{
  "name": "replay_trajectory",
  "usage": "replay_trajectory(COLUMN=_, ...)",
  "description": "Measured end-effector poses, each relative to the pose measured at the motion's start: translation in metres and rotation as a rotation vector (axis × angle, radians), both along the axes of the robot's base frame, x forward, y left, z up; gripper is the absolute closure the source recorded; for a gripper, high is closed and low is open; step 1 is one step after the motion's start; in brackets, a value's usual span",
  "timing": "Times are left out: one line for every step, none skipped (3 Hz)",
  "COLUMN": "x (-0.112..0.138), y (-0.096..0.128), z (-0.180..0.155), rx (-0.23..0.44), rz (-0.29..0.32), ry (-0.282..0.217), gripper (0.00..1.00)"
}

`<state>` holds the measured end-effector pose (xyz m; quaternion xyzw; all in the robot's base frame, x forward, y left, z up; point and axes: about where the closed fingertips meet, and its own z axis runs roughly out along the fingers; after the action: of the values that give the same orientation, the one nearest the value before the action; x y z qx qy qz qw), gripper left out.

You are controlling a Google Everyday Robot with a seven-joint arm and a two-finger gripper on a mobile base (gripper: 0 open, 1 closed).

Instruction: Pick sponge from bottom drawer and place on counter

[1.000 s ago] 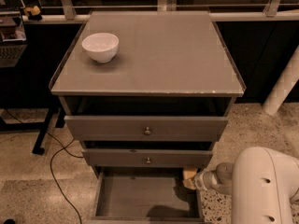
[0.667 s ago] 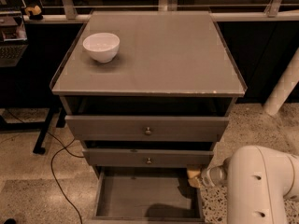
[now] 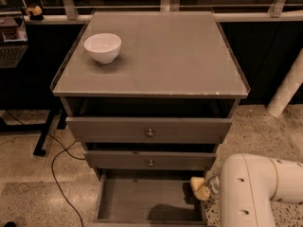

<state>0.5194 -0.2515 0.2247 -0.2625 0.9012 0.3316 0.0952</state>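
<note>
The bottom drawer (image 3: 142,203) is pulled out, and its flat grey floor shows only a dark shadow. I see no sponge on the floor; it is in my gripper. My gripper (image 3: 200,189) holds the cream-yellow sponge over the drawer's right rear corner, just below the middle drawer (image 3: 150,160). The white arm (image 3: 258,190) reaches in from the lower right and covers the rest of the gripper. The counter (image 3: 165,56) is the flat grey top of the cabinet.
A white bowl (image 3: 102,47) stands at the counter's far left. The top drawer (image 3: 149,129) is slightly pulled out. A black cable (image 3: 57,174) lies on the speckled floor at left. A white post (image 3: 286,91) stands at right. Dark desks stand behind.
The gripper has shifted slightly right and down by the drawer's right rear corner, and the white arm has come a little further left. The drawers and bowl have not moved.
</note>
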Motion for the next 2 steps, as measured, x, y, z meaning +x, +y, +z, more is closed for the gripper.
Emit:
replay_trajectory(x=-0.033, y=0.001, z=0.005, rx=0.12, rz=0.04, ry=0.086, gripper=1.0)
replay_trajectory(x=-0.057, y=-0.003, z=0.037, rx=0.293, rz=0.047, ry=0.091, gripper=1.0)
